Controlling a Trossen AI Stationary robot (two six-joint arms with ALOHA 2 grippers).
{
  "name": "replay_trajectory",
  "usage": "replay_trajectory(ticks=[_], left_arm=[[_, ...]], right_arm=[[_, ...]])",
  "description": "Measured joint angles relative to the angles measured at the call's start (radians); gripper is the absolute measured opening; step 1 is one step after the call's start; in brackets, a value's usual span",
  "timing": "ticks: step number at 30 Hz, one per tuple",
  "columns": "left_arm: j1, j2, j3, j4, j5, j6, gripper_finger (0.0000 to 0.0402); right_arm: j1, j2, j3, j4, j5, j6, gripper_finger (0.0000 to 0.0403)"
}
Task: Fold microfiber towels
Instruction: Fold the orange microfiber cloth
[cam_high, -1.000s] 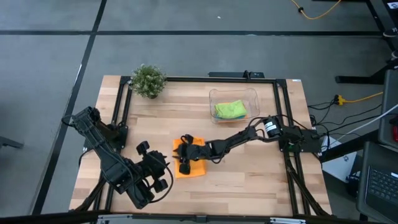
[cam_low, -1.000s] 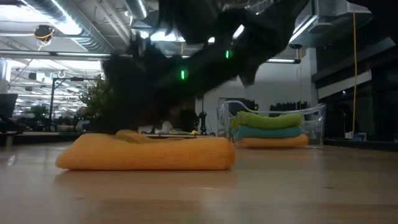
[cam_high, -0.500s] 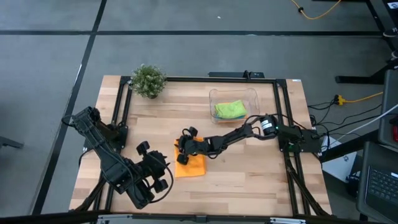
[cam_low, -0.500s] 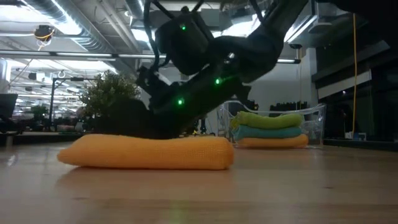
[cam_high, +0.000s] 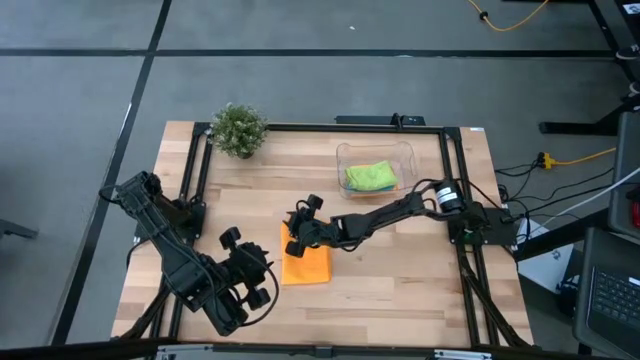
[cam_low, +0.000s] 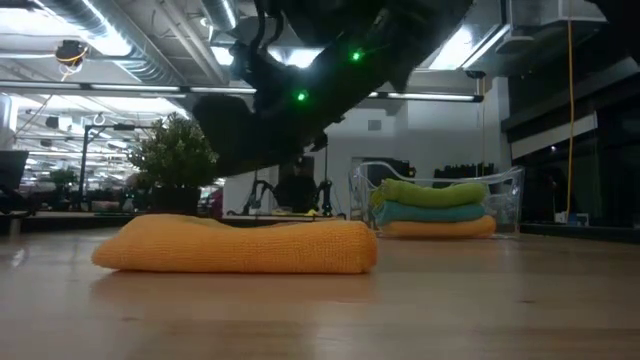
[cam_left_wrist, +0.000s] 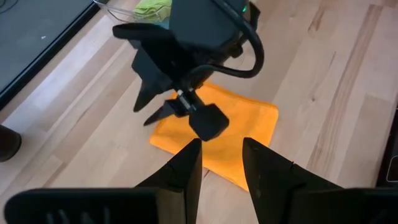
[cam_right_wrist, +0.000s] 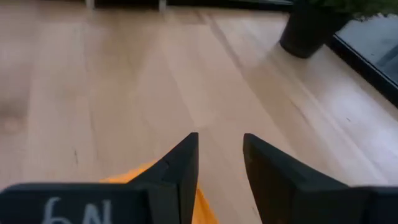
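From above, the folded orange towel (cam_high: 306, 265) lies near the middle of the wooden tabletop (cam_high: 400, 290), with the right end effector (cam_high: 298, 228) over its far edge. The level view adds what the top view cannot: the orange towel (cam_low: 235, 246) sits flat as a thick folded pad, and the dark arm hangs above it, clear of the cloth. That view also shows the clear tub (cam_low: 510, 195) holding three stacked towels, the green towel (cam_low: 430, 193) on top, the blue towel (cam_low: 430, 212) under it and another orange towel (cam_low: 440, 229) at the bottom; from above mostly the green one (cam_high: 370, 176) shows.

The right wrist camera shows its fingers (cam_right_wrist: 180, 165) slightly apart with nothing between them, a corner of orange cloth below, and the plant pot (cam_right_wrist: 308, 28) far off. The left end effector (cam_high: 262, 280) waits at the near left, just beside the towel; its own camera shows its fingers (cam_left_wrist: 186, 168) a little apart and empty, looking at the orange towel (cam_left_wrist: 249, 121) with the right end effector (cam_left_wrist: 186, 115) above it.

A small potted plant (cam_high: 238, 129) stands at the far left corner. Grey floor surrounds the table; the room behind has ceiling lights and pipes.
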Motion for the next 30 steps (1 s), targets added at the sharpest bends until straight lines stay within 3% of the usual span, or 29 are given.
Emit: replay_trajectory(ticks=[9, 17, 23, 26, 30], left_arm=[[0.000, 0.000, 0.000, 0.001, 0.000, 0.000, 0.0108], [-0.001, 0.000, 0.000, 0.002, 0.000, 0.000, 0.0108], [0.005, 0.000, 0.000, 0.005, -0.004, -0.001, 0.0108], [0.012, 0.000, 0.000, 0.009, -0.003, 0.002, 0.0108], [0.032, 0.000, 0.000, 0.046, -0.005, 0.002, 0.0108]], right_arm=[[0.009, 0.058, -0.004, -0.075, -0.032, 0.176, 0.0129], [0.012, 0.096, 0.001, -0.127, -0.014, 0.202, 0.0129], [0.045, -0.066, 0.022, -0.283, -0.053, 0.120, 0.0129], [0.072, -0.193, 0.052, -0.482, -0.104, 0.084, 0.0129], [0.113, -0.354, 0.069, -0.718, -0.230, 0.161, 0.0129]])
